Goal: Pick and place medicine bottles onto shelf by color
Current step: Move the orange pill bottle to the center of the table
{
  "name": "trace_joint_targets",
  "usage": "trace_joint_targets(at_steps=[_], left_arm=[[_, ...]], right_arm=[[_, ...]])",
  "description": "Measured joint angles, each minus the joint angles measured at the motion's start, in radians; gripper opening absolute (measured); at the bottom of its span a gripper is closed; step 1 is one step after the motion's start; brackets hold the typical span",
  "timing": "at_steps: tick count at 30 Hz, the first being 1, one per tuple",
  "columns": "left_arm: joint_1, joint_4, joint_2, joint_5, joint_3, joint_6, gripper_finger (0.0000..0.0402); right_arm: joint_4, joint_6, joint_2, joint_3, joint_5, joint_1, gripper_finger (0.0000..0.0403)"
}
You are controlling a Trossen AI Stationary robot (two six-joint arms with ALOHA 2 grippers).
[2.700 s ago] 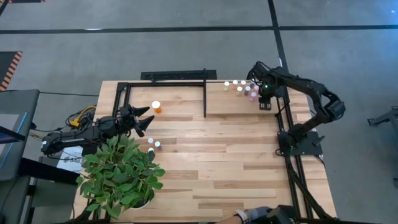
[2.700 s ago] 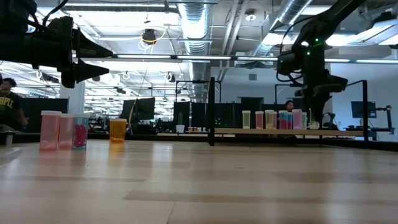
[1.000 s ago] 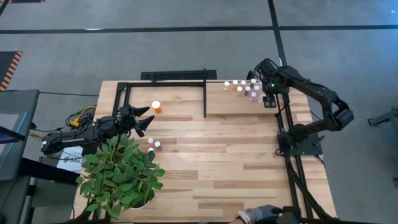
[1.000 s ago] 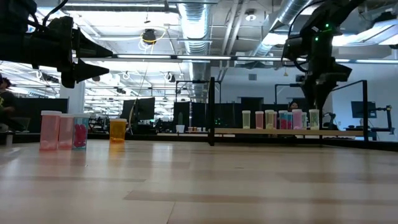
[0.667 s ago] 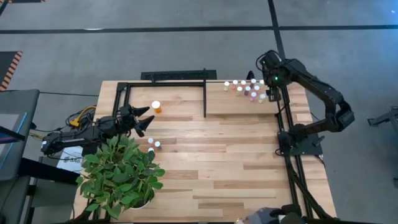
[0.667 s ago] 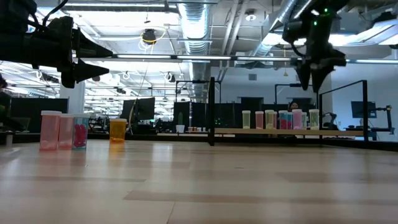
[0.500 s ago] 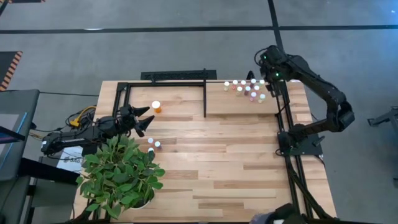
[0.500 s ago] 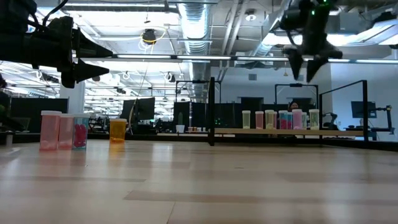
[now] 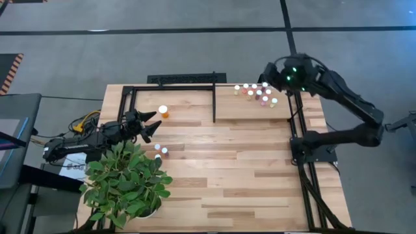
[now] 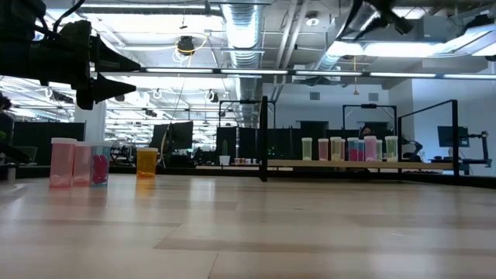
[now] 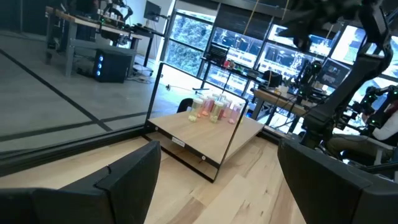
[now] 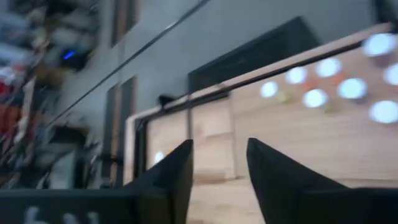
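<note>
- The right arm's dark two-finger gripper (image 9: 268, 73) hangs high above the far right corner of the table, over the vials on the shelf. In its wrist view the two fingers (image 12: 171, 177) stand with a narrow gap between them and nothing is in it.
- The left arm's dark two-finger gripper (image 9: 153, 125) waits near the table's left edge, beside the leafy green potted plant (image 9: 127, 182). Its fingers are spread wide and hold nothing.
- The shelf, a smooth pale wooden board edged with thin black metal bars (image 9: 240, 107), lies at the far right of the striped-plank wooden tabletop (image 9: 227, 175).
- A cluster of tiny white-capped medicine vials (image 9: 258, 92) stands upright along the middle of the shelf's back part, close together. From table height their bodies look pale green, orange, pink and red.
- A larger orange bottle with a white cap (image 9: 163, 112) stands alone on the tabletop inside the black frame to the left, just beyond the left gripper.
- Three more small white-capped vials (image 9: 160, 152), pink and red, stand together on the tabletop at the plant's edge.
</note>
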Motion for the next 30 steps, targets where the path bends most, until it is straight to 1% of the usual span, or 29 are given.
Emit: trace_joint_targets(at_steps=[3,7,11,15,21,26,30], left_arm=[[0.0,0.0,0.0,0.0,0.0,0.0,0.0312],[0.0,0.0,0.0,0.0,0.0,0.0,0.0312],[0.0,0.0,0.0,0.0,0.0,0.0,0.0312],[0.0,0.0,0.0,0.0,0.0,0.0,0.0312],[0.0,0.0,0.0,0.0,0.0,0.0,0.0312],[0.0,0.0,0.0,0.0,0.0,0.0,0.0312],[0.0,0.0,0.0,0.0,0.0,0.0,0.0312]], right_arm=[[0.074,-0.015,-0.065,-0.068,0.0,0.067,0.0133],[0.224,-0.013,-0.158,-0.201,0.0,0.163,0.0089],[0.418,0.052,-0.254,-0.358,0.0,0.282,0.0063],[0.667,0.118,-0.304,-0.528,0.0,0.43,0.0057],[1.017,0.141,-0.298,-0.736,0.012,0.643,0.0057],[1.197,0.124,-0.288,-0.859,0.142,0.783,0.0056],[1.333,0.012,-0.3,-0.932,0.244,0.858,0.0056]])
